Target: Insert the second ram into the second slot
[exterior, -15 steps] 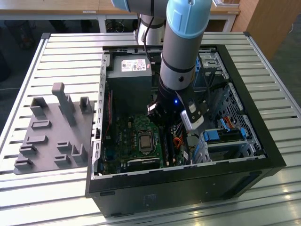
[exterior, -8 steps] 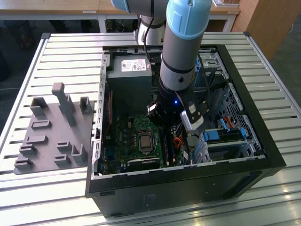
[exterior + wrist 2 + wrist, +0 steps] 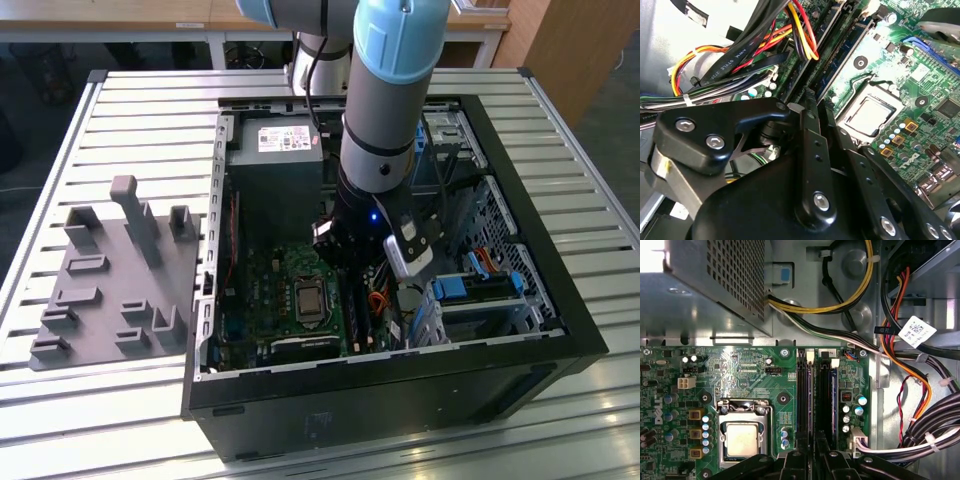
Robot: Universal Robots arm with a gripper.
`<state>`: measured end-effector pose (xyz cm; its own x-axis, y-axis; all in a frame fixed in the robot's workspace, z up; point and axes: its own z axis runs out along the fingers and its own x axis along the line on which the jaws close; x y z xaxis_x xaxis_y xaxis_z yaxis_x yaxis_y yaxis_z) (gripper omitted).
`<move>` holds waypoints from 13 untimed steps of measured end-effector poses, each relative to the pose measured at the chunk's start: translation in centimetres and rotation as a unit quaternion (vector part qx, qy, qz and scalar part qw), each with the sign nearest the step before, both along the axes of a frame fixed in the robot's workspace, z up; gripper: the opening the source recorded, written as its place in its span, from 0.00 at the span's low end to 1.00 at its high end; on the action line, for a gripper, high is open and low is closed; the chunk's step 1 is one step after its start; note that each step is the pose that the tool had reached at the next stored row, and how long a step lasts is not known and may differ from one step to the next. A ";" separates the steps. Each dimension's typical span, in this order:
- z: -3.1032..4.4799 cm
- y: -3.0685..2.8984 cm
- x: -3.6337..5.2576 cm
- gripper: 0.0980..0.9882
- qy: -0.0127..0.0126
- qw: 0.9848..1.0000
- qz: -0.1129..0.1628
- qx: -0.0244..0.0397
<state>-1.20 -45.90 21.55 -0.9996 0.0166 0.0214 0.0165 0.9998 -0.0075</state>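
My gripper (image 3: 345, 262) reaches down into the open computer case (image 3: 400, 385), low over the memory slots beside the processor socket (image 3: 742, 437). In the first wrist view its black fingers (image 3: 796, 462) stand close together in line with a thin dark-blue stick, the second ram (image 3: 810, 395), which stands edge-on in the second slot (image 3: 803, 390). They look shut on the stick's near part. A like stick (image 3: 832, 395) stands in the neighbouring slot. In the second wrist view the gripper (image 3: 807, 107) meets the near end of the two long slots (image 3: 832, 55).
The metal power supply (image 3: 715, 285) sits past the slots' far ends. Bundled cables (image 3: 920, 430) run close beside the slots. Blue drive-bay latches (image 3: 450, 290) lie towards the exterior view's right. A grey fixture plate (image 3: 115, 280) rests on the slatted table outside the case.
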 end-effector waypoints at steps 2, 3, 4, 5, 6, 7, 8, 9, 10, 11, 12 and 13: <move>0.07 0.00 0.00 0.13 0.000 1.000 0.000 0.000; 0.15 0.00 0.00 0.13 0.000 1.000 0.000 0.000; 0.25 0.00 0.00 0.13 0.000 1.000 0.000 0.000; 0.36 0.00 0.00 0.13 0.000 1.000 0.000 0.000; 0.52 0.00 0.00 0.13 0.000 1.000 0.000 0.000; 0.75 0.00 0.00 0.13 0.000 1.000 0.000 0.000; 0.93 0.01 0.00 0.13 0.000 1.000 0.000 0.000; 1.07 0.01 0.00 0.13 0.000 1.000 0.000 0.000; 1.22 0.01 0.00 0.13 0.000 1.000 0.000 -0.001; 1.44 0.01 0.00 0.13 0.000 1.000 0.000 -0.001; 1.53 0.01 0.00 0.13 0.000 1.000 0.000 -0.001; 1.51 0.02 0.00 0.11 0.000 1.000 0.000 -0.001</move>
<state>-1.19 -45.88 23.06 -0.9996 0.0167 0.0213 0.0165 0.9998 -0.0094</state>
